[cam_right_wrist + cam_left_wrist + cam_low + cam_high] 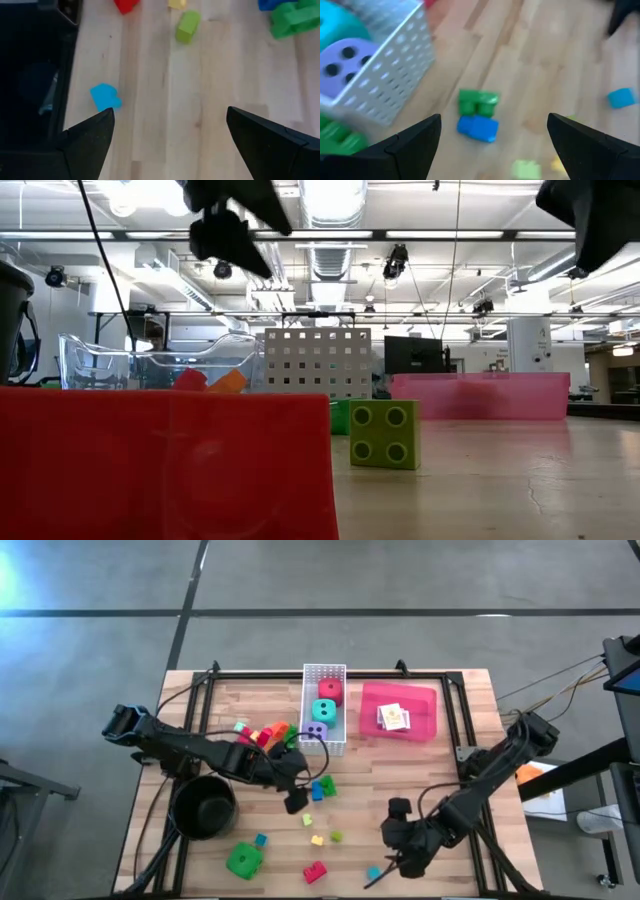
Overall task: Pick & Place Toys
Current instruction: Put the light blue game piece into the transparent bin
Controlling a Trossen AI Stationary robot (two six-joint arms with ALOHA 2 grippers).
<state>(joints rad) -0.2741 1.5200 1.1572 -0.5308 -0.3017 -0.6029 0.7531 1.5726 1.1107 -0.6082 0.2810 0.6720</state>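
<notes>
Small toy bricks lie scattered on the wooden table: a green brick (pixel 477 102) and a blue one (pixel 477 127) side by side, a light-blue brick (pixel 105 96), a lime brick (pixel 187 26) and a red brick (pixel 315 872). A green die (pixel 243 860) rests near the front edge. My left gripper (pixel 495 145) hangs open above the green and blue pair, beside the white basket (pixel 323 705). My right gripper (pixel 170 145) is open above bare wood, near the light-blue brick. Both are clear of the toys.
The basket holds a red die (pixel 330 690), a teal one (pixel 325 711) and a purple one (pixel 317 730). A pink tray (pixel 425 725) with card packs stands to its right. A black pot (pixel 205 805) sits under my left arm, and more bricks (pixel 265 733) are piled left of the basket.
</notes>
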